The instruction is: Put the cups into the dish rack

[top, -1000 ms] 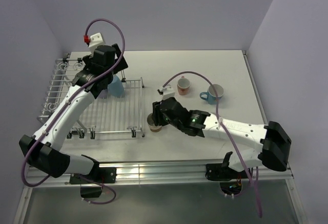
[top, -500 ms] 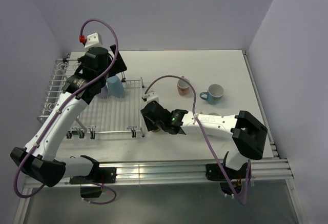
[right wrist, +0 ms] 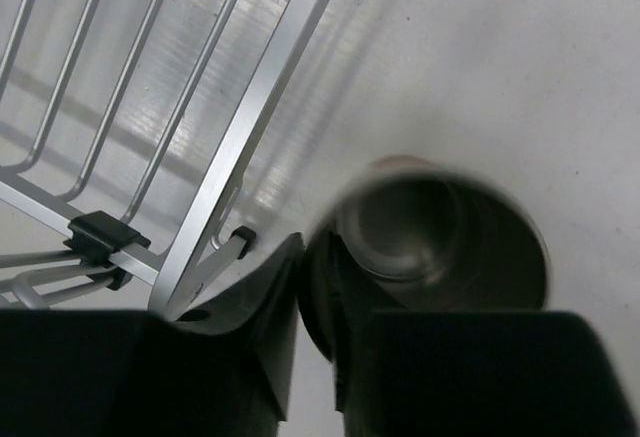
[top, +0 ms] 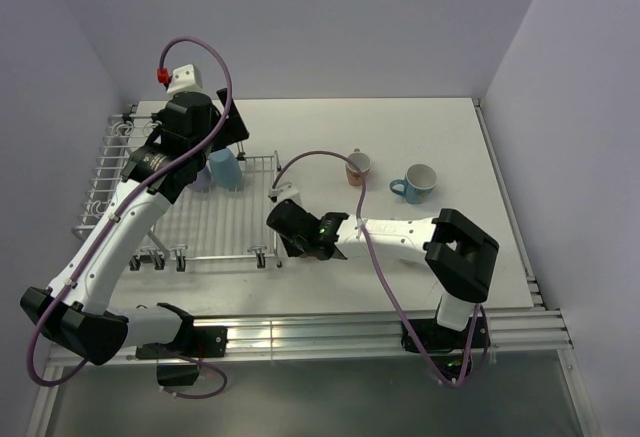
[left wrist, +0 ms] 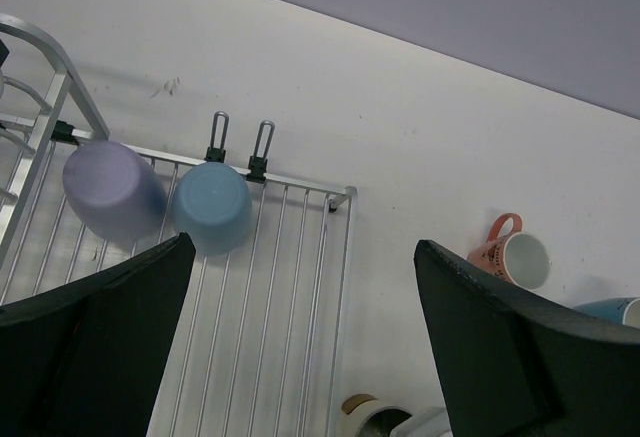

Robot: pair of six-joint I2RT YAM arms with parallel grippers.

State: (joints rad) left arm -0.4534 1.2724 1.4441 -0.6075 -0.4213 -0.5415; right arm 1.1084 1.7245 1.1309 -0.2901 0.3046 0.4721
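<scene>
The dish rack (top: 120,172) lies at the left. A lavender cup (left wrist: 112,187) and a blue cup (left wrist: 212,207) stand upside down at its far edge. My left gripper (top: 228,129) hovers above them, open and empty (left wrist: 305,357). The cream-and-brown cup (right wrist: 440,237) stands upright on the table just off the rack's near right corner (right wrist: 250,117). My right gripper (right wrist: 305,257) is shut on its rim, one finger inside and one outside. From above, the right gripper (top: 298,242) covers that cup. A salmon-pink mug (top: 358,167) and a light blue mug (top: 415,183) stand further right.
The rack's right rail (left wrist: 335,287) and its clip feet (right wrist: 100,237) lie close beside the cream-and-brown cup. The right arm (top: 400,232) stretches low across the table in front of the two mugs. Walls close the table at the back and sides.
The right gripper moved left over the cream-and-brown cup and closed its jaws on the rim. The left gripper drew back a little from the blue cup, then held still.
</scene>
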